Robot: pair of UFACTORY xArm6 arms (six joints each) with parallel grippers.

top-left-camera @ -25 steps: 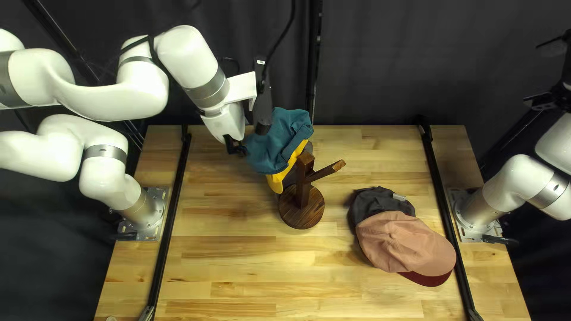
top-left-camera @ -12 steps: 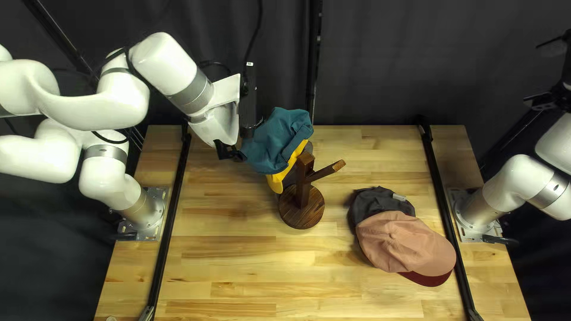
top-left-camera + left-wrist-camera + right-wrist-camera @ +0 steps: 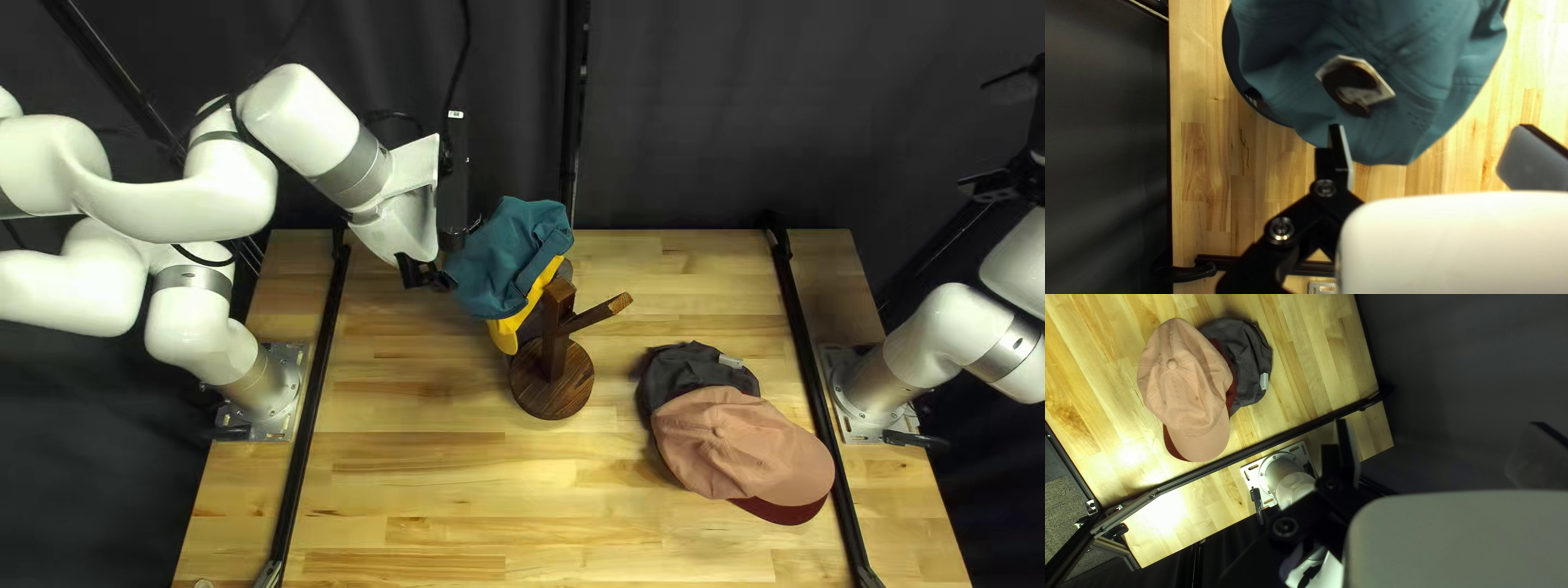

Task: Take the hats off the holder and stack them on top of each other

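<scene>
Here's the left gripper (image 3: pixel 423 274), in the upper middle of the top left view, right against the left side of the teal hat (image 3: pixel 506 257). That hat hangs on top of the wooden holder (image 3: pixel 555 367), with a yellow hat (image 3: pixel 516 322) tucked beneath it. In the left wrist view the left gripper (image 3: pixel 1433 145) is spread wide. One finger (image 3: pixel 1336 143) has its tip at the edge of the teal hat (image 3: pixel 1372 49) and the other stands well off to the side, so nothing is gripped.

Over at the lower right of the top left view, a pink hat (image 3: pixel 735 445) lies on a maroon hat on a grey hat (image 3: pixel 690 371) on the tabletop (image 3: pixel 424 490).

The right gripper (image 3: pixel 1439 453) hangs high beside that stack of three, pink hat (image 3: pixel 1184 388) over maroon hat over grey hat (image 3: pixel 1245 363). Its jaws are wide apart and empty.
</scene>
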